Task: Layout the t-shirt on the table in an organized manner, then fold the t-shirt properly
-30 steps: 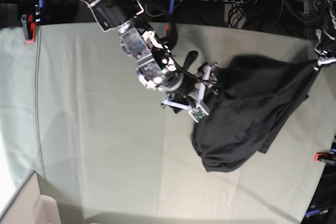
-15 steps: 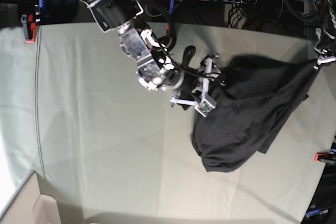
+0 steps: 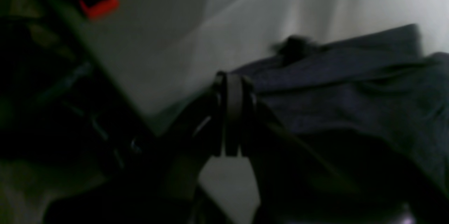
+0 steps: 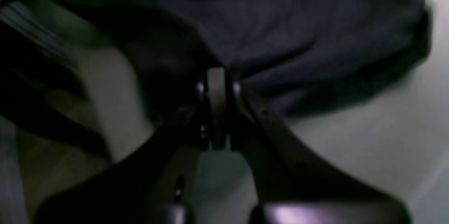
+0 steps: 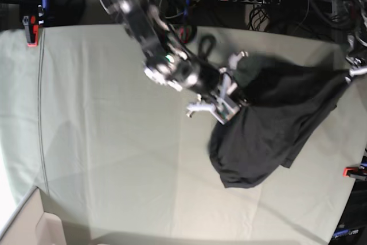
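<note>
Base view: the right arm reaches diagonally across the table (image 5: 103,142), its right gripper (image 5: 229,98) at the bunched t-shirt (image 5: 269,130), which lies right of centre.

Left wrist view: the left gripper (image 3: 229,80) has its jaws pressed together on the t-shirt's edge.

Right wrist view: jaws together, seemingly pinching fabric, though blurred.

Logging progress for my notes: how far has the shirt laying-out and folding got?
Early. Done: nothing laid flat; the dark charcoal-grey fabric t-shirt is a bunched heap on the pale grey-green cloth-covered table. In hand: the left hand is shut on one shirt edge, and the right hand is shut at the opposite edge, seemingly pinching fabric. Left: spreading it flat, then every fold.
</note>
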`<action>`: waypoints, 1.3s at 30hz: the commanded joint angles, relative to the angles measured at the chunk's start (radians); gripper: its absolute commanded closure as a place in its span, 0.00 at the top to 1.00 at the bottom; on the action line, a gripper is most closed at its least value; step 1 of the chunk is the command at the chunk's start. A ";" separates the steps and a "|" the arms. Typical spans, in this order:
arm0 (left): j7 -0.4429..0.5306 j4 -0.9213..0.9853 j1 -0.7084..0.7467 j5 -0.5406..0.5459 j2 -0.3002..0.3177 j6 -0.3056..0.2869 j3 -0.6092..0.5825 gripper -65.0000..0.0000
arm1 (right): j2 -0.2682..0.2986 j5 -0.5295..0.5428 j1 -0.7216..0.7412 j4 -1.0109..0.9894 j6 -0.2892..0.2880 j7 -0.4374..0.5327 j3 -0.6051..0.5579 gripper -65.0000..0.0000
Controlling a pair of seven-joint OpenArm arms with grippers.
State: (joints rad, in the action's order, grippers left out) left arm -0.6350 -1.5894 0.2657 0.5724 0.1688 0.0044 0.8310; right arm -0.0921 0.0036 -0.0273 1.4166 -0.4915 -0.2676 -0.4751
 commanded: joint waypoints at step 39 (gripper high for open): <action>-0.064 0.044 -0.061 0.005 0.048 -0.005 0.014 0.62 | 0.154 0.002 -0.125 0.284 0.004 -0.129 0.094 0.60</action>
State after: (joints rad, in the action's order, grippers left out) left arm -0.7128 -1.5276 0.2066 0.5713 0.2001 0.0029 0.8364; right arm 0.0666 -0.0113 -0.1524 1.6817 -0.4789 -0.4229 -0.3752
